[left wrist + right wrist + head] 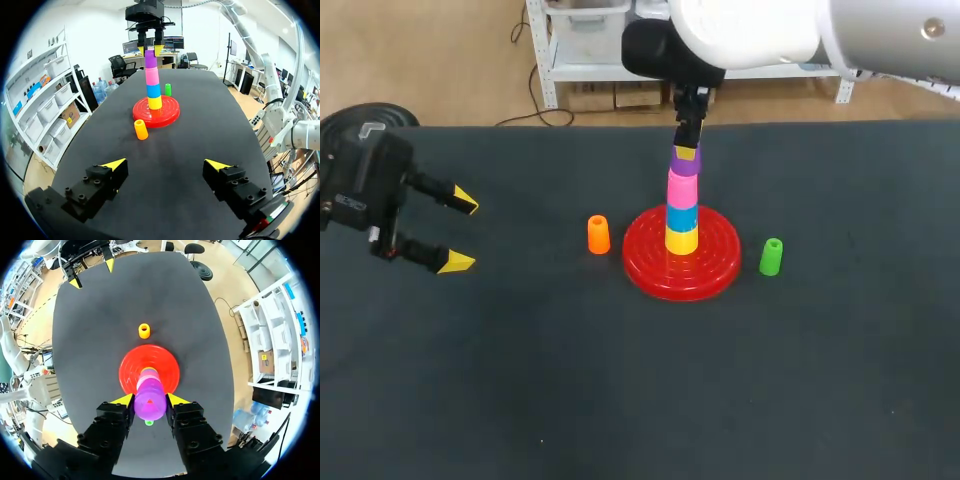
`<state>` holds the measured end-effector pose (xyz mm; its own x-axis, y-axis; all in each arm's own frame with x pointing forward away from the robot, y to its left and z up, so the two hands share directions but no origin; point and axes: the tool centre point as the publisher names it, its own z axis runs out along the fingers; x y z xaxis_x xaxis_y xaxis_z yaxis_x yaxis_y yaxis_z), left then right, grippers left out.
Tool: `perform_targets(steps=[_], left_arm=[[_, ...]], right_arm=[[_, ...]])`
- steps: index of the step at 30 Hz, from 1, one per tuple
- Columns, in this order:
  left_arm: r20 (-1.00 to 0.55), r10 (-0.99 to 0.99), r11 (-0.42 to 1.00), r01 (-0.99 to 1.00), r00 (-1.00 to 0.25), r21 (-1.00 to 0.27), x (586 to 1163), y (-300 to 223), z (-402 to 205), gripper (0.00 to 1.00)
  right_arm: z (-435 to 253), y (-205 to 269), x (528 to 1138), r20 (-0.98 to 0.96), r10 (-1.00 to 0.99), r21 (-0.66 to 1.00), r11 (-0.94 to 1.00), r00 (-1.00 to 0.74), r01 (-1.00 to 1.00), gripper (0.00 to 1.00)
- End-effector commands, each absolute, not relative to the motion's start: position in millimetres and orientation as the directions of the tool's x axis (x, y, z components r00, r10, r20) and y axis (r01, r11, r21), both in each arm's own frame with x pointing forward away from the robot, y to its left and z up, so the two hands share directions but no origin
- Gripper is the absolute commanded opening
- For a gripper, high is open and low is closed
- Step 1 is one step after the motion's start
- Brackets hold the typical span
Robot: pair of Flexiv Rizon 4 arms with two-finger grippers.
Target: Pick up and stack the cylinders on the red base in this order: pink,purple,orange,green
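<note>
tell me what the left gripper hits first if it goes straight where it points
Most likely the orange cylinder, ahead of the left gripper and slightly off its midline, with the red base behind. Height is unclear, so it might pass over.

We find the stacked cylinders [682, 210] on the round red plastic base [720, 262], orange plastic cylinder [598, 235] left, green plastic cylinder [771, 257] right.

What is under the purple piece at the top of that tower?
Under the purple cylinder sit a pink cylinder, a blue cylinder and a yellow cylinder, on the red base. The stack covers the base's centre, so any peg there is hidden.
</note>
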<state>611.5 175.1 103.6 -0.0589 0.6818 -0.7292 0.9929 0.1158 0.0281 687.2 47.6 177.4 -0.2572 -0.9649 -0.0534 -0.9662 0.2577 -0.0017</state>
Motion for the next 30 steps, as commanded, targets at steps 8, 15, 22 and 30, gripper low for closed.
perform_targets(steps=[8,15,22,30], left_arm=[[-0.732,0.679,0.115,0.993,-0.056,0.032,611.3,175.7,102.2,1.00],[-0.732,0.679,0.115,0.993,-0.056,0.032,611.3,175.7,102.2,1.00],[-0.732,0.679,0.115,0.993,-0.056,0.032,611.3,175.7,102.2,1.00],[-0.732,0.679,0.115,0.993,-0.056,0.032,611.3,175.7,102.2,1.00]], right_arm=[[174.8,53.2,684.5,-0.055,-0.969,0.001,0.240,-0.240,-0.971,0.00],[166.6,50.9,683.9,-0.037,-0.970,0.006,0.242,-0.242,-0.970,0.00],[167.0,49.3,684.8,-0.035,-0.970,-0.002,0.242,-0.242,-0.970,0.00],[156.0,49.8,686.1,-0.039,-0.969,0.028,0.241,-0.242,-0.970,0.00]])
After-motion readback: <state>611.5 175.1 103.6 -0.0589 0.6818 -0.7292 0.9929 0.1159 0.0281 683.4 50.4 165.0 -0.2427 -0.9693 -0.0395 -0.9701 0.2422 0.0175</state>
